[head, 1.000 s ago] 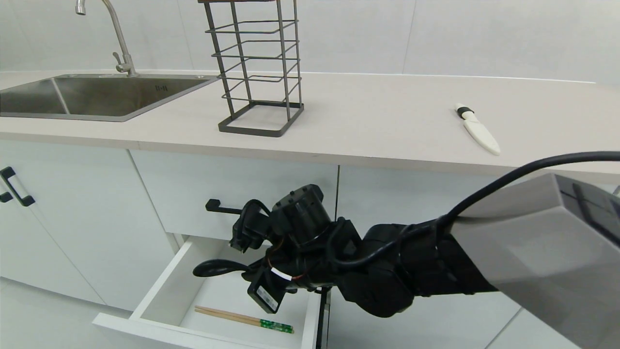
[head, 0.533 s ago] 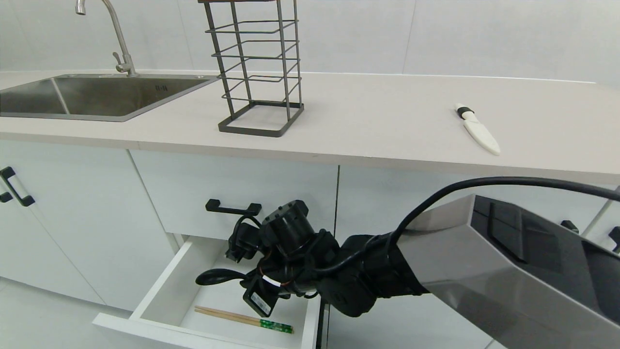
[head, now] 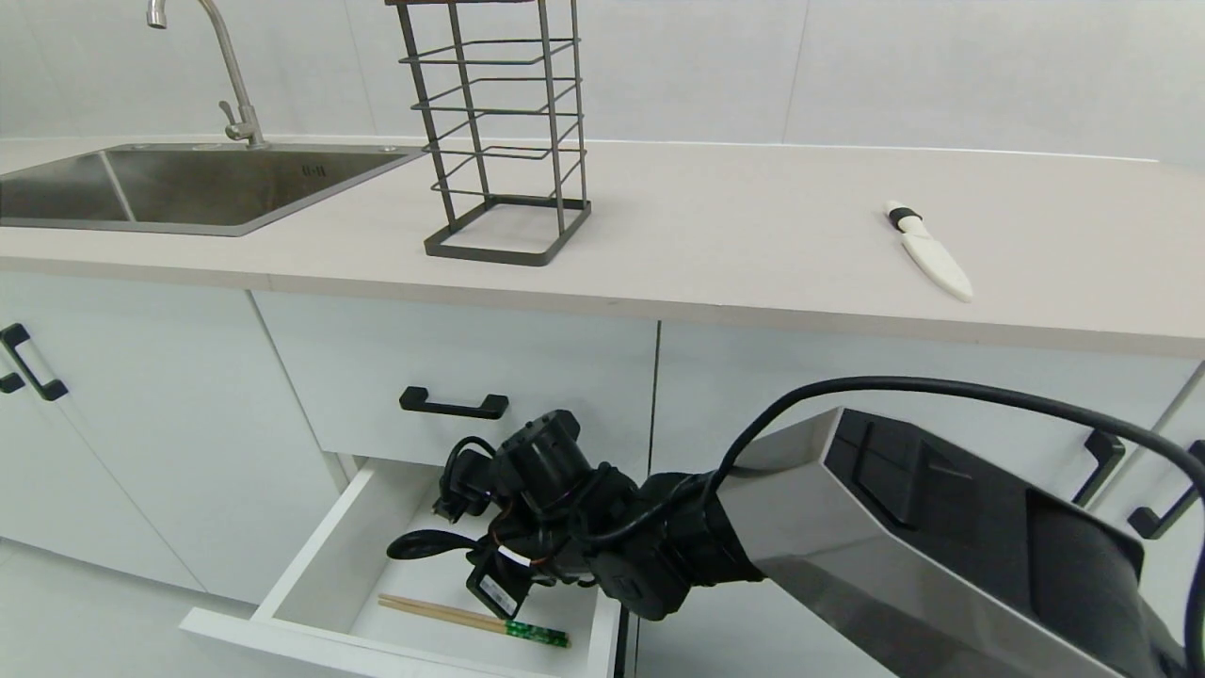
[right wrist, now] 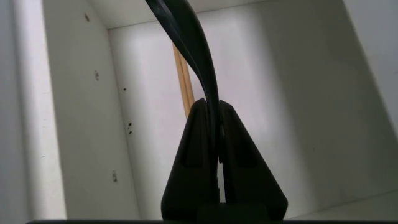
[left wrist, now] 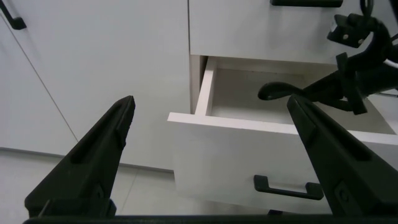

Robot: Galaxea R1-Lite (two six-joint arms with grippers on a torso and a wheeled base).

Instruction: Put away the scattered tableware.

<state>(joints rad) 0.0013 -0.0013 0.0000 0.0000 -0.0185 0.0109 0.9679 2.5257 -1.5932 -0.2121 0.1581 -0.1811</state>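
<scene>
One black spoon (head: 419,543) was clamped in right gripper (head: 480,546) over drawer (head: 311,556), chopsticks (head: 452,615) at its 5 o'clock; left gripper (left wrist: 211,106) was spread.

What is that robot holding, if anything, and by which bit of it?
The right pincer grips a black spoon by its handle; the left pincer holds nothing.

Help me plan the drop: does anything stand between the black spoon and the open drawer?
Nothing visible does. The right claw holds the spoon over the open drawer; only chopsticks lie on its floor, toward the front.
</scene>
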